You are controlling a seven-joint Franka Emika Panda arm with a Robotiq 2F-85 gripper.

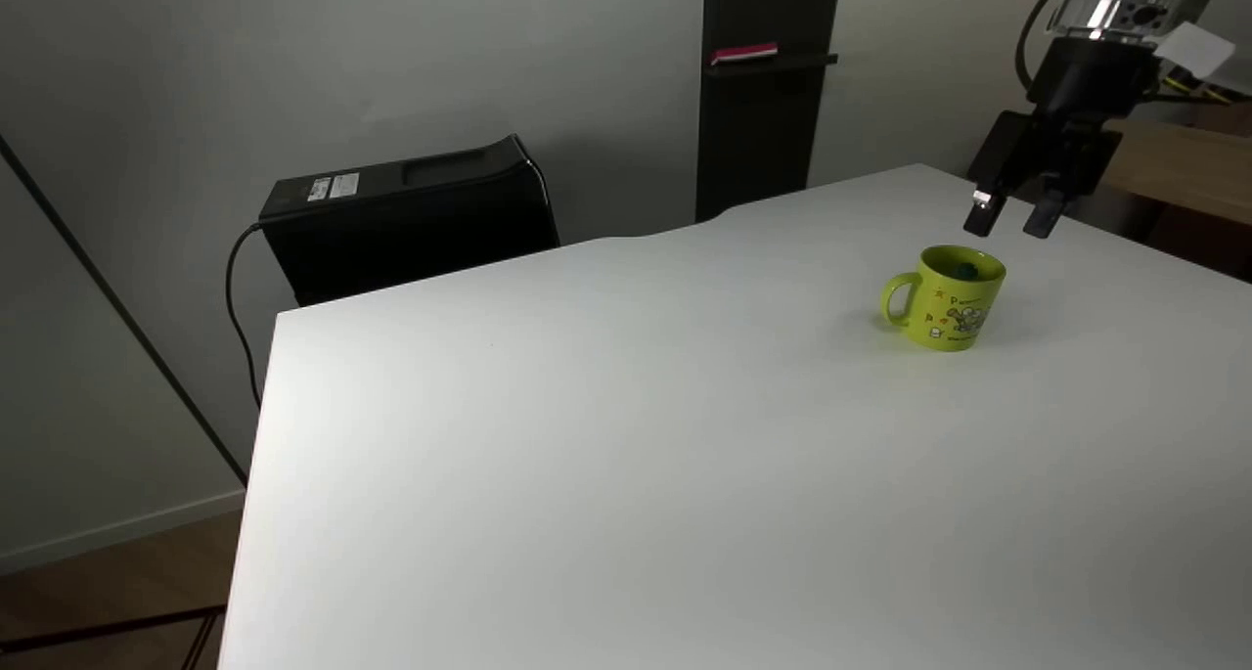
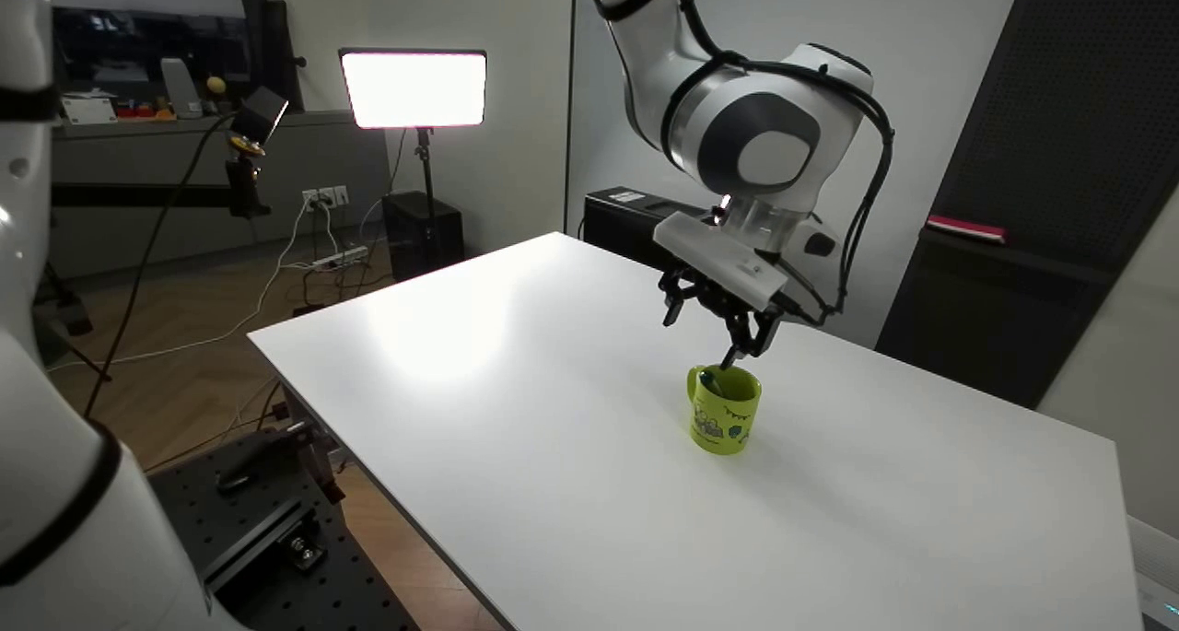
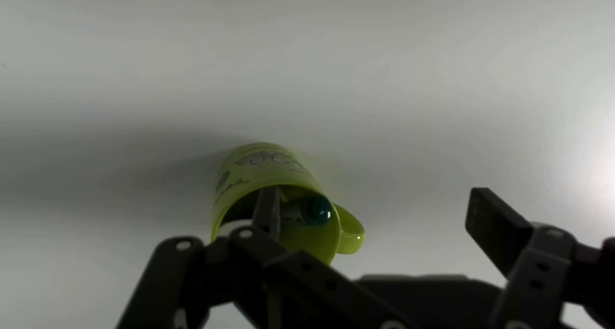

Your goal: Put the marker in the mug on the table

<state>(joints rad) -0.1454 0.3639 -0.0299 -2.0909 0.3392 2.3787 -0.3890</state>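
Note:
The yellow-green mug [image 1: 947, 313] stands upright on the white table, with printed figures on its side; it also shows in an exterior view [image 2: 718, 424] and the wrist view [image 3: 262, 169]. The marker lies inside the mug, leaning on its wall; its dark green-blue end shows in the wrist view [image 3: 318, 210] and both exterior views [image 1: 966, 271] [image 2: 707, 379]. Its lower part is hidden. My gripper [image 1: 1011, 222] is open with nothing between its fingers, above the mug [image 2: 700, 338]. In the wrist view [image 3: 375, 209], one finger covers part of the mug's opening.
The white table [image 1: 587, 455] fills most of the scene. A black box-shaped device [image 1: 411, 210] stands behind its far edge. A red item [image 1: 743, 53] lies on a dark shelf by the wall. A bright lamp panel [image 2: 414, 87] stands beyond the table.

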